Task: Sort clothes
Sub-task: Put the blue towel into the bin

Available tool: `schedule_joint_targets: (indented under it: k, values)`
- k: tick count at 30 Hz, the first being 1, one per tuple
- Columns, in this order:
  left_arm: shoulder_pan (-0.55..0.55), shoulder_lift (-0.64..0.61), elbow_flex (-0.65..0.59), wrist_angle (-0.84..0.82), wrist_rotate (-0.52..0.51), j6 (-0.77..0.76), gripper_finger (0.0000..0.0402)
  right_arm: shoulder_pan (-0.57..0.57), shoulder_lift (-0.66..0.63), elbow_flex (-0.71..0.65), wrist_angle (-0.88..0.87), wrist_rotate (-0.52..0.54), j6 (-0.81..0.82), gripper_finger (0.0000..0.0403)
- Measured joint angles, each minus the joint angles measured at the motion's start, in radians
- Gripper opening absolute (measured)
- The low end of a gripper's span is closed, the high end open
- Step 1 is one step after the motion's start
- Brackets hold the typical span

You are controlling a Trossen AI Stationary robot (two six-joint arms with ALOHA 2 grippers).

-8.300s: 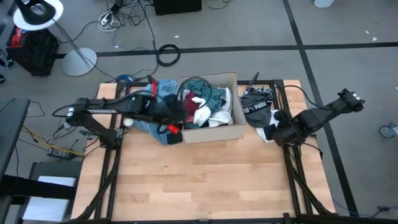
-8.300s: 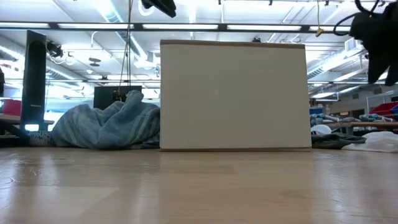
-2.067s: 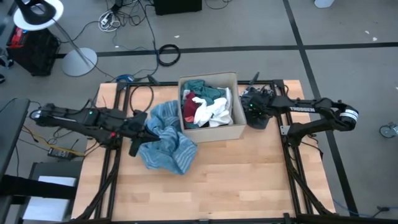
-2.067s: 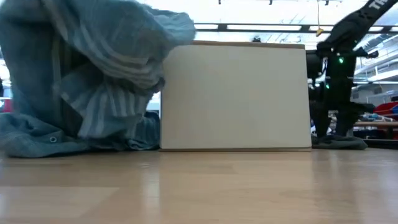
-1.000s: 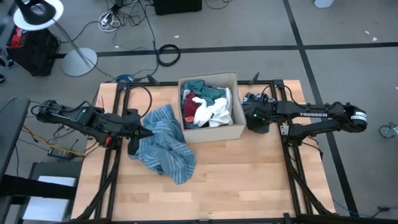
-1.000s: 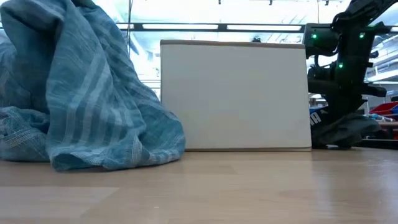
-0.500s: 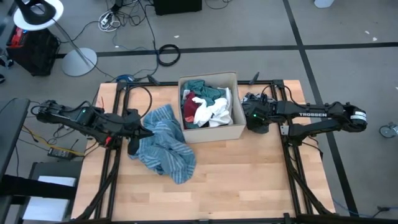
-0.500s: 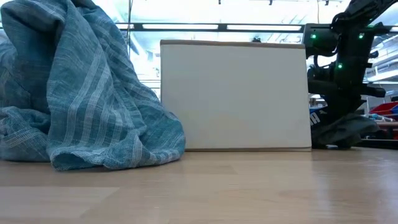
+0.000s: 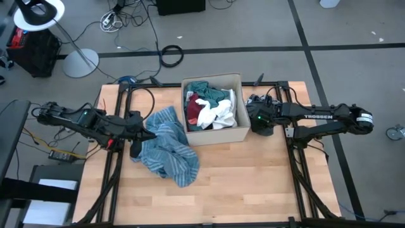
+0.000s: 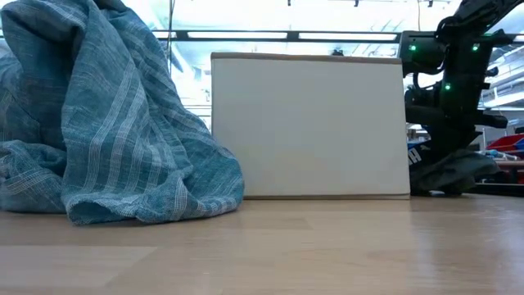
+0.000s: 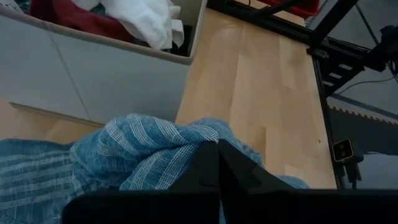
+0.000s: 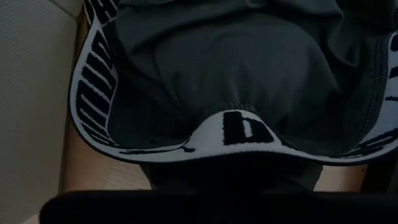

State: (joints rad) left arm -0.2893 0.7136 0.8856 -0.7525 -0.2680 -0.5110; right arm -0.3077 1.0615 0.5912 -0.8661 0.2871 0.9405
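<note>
- Blue striped garment lies heaped left of the cardboard box; your left gripper, fingers pinched together on its edge, could drag it off the table.
- Black waistband garment sits right of the box, apparently clamped by your right gripper; lifting may snag the box wall.

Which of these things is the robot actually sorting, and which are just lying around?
Part of the job: blue striped garment, held by the left pincer; black-and-white garment at the right pincer; clothes in the cardboard box.
Lying about: floor lamp, cable coil.
</note>
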Motion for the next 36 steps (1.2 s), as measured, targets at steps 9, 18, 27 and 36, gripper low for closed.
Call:
schedule_joint_targets:
  k: [9,18,27,36]
  values:
    - [0.000,0.000,0.000,0.000,-0.001,-0.002,0.0000,0.002,0.000,-0.018,0.016,0.002,-0.024,0.0060]
    - [0.000,0.000,0.000,0.001,-0.001,-0.001,0.0000,0.050,0.000,-0.110,0.189,0.156,-0.021,0.0160]
    - [0.000,0.000,0.000,0.001,-0.001,0.001,0.0000,0.085,-0.056,-0.051,0.170,0.232,-0.045,0.0220]
    - [0.000,0.000,0.000,0.001,-0.017,0.005,0.0000,0.123,-0.205,0.017,0.107,0.254,-0.075,0.0217]
